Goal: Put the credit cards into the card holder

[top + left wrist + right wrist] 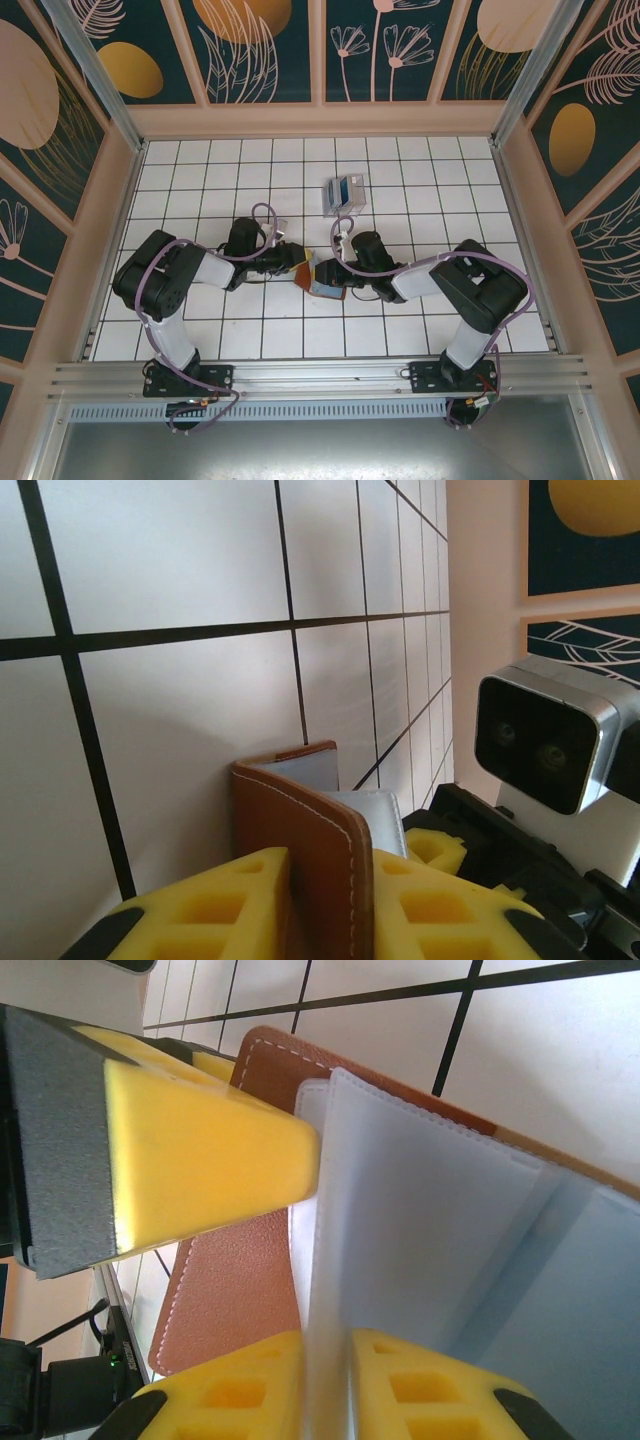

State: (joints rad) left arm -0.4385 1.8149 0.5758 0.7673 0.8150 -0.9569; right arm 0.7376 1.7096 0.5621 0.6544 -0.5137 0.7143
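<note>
So on the white tiled counter (420,170) you've got both arms folded inward to meet in the middle. The left arm (165,275) elbows out toward its side and reaches right, and the right arm (480,285) mirrors it, with both forearms low over the tiles. Makes sense imo, since the card holder (320,280) is floppy and needs two grips to stay open.

The holder sits between the two claws, about mid-counter. I can't tell if it touches the tiles. Your left claw (330,885) is pressed together on the brown leather cover (325,830), a yellow pad on each side, standing that cover on edge. Your right claw (325,1370) is pinching one of the clear sleeves (430,1210) from the opposite side, peeling it off the leather so a pocket gapes. My read is this is the spread-the-wallet step, and I see no card in it yet.

Catch is, both claws are busy. The credit cards (347,187) look to be in the clear box (335,203), farther back on the counter and well apart from the holder. So one claw has to let go to fetch one. I'd guess the sleeve side goes, and the holder may flop shut when it does.
</note>
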